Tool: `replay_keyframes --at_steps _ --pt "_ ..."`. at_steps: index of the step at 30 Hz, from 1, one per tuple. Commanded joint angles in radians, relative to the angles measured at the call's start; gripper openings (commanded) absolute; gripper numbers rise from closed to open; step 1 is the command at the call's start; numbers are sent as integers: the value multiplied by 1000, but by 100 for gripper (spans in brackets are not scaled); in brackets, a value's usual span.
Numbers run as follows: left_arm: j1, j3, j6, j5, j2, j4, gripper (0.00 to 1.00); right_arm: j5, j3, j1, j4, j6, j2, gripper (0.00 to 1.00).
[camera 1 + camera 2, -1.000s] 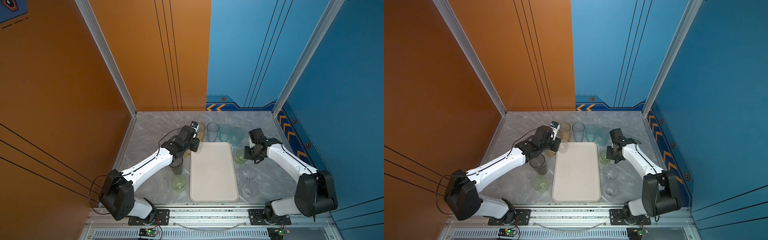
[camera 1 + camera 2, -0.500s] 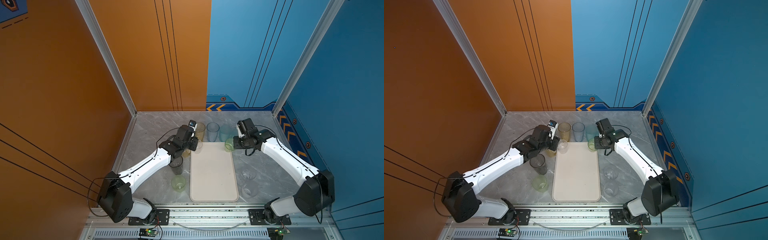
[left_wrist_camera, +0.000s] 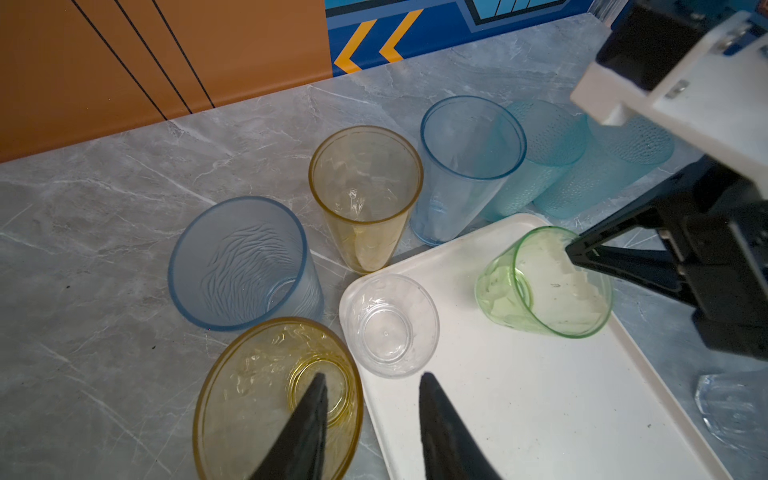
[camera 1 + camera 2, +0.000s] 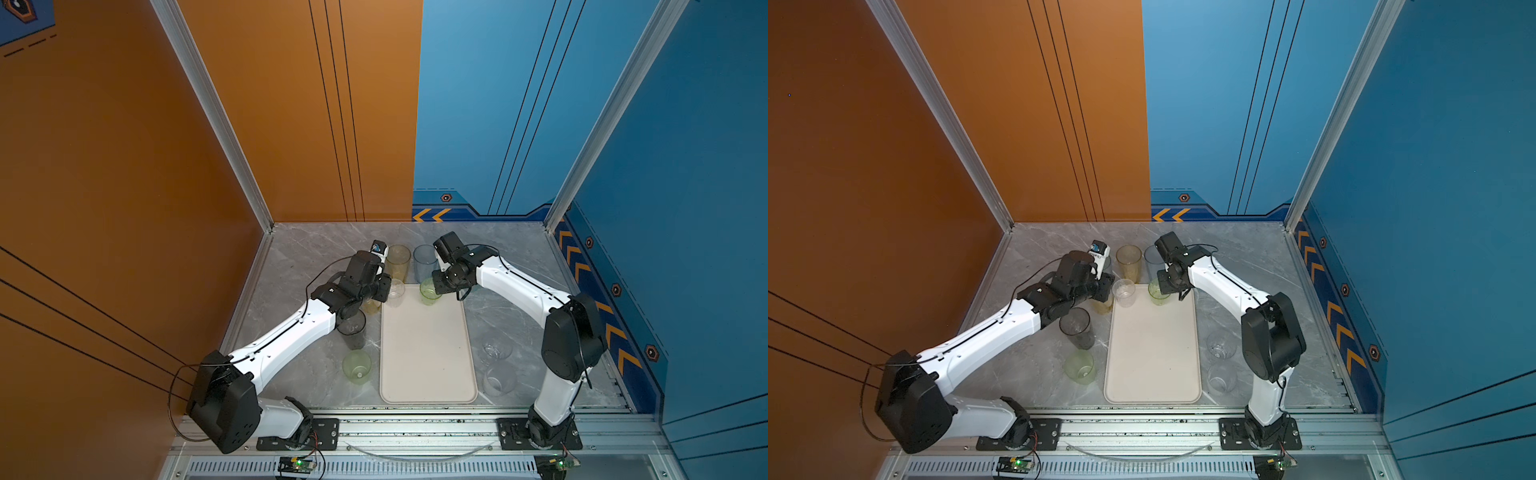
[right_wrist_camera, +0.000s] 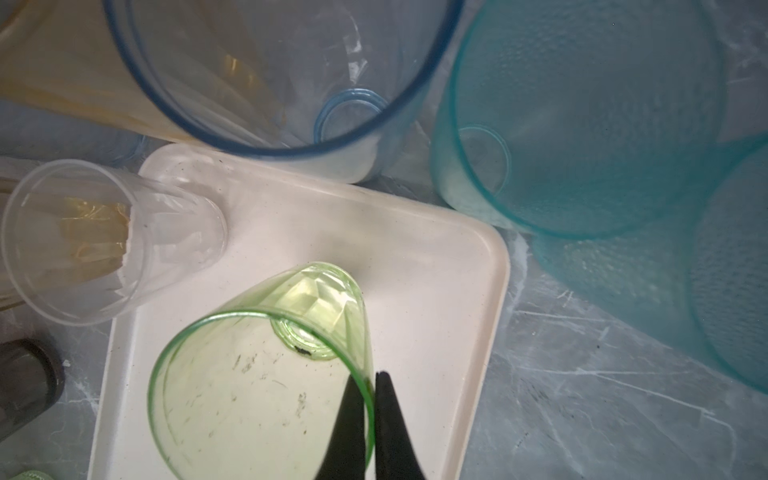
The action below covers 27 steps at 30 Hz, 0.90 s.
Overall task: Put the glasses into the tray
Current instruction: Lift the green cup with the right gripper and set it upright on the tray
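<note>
The cream-white tray [image 4: 428, 353] [image 4: 1152, 357] lies in the middle of the table. My right gripper [image 5: 368, 376] [image 4: 435, 287] is shut on the rim of a green glass [image 5: 266, 374] [image 3: 540, 286] [image 4: 428, 291], which hangs tilted over the tray's far end; whether its base touches the tray I cannot tell. A small clear glass [image 3: 388, 326] [image 4: 1124, 291] stands in the tray's far left corner. My left gripper [image 3: 370, 395] [image 4: 384, 289] hovers open just short of it, one finger over a short yellow glass [image 3: 257, 395], the other over the tray.
Behind the tray stand a tall yellow glass [image 4: 398, 261], a pale blue one [image 4: 424, 262], two teal ones [image 3: 544, 153] and a frosted blue one [image 3: 241, 266]. Left of the tray are a smoky grey glass [image 4: 352, 330] and a green one [image 4: 356, 366]; two clear ones [image 4: 496, 353] stand right.
My right gripper has carried the green glass from the table right of the tray up and leftward to over the tray's far end. The left arm has barely moved.
</note>
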Motion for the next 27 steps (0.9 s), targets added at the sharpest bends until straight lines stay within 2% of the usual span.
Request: replay_keyframes --at_steps 1,27 --pt "14 -23 9 11 -26 -8 38 5 66 14 -40 -28 41 1" --pt "45 -68 5 30 -45 -8 38 25 216 40 -98 -64 206 2"
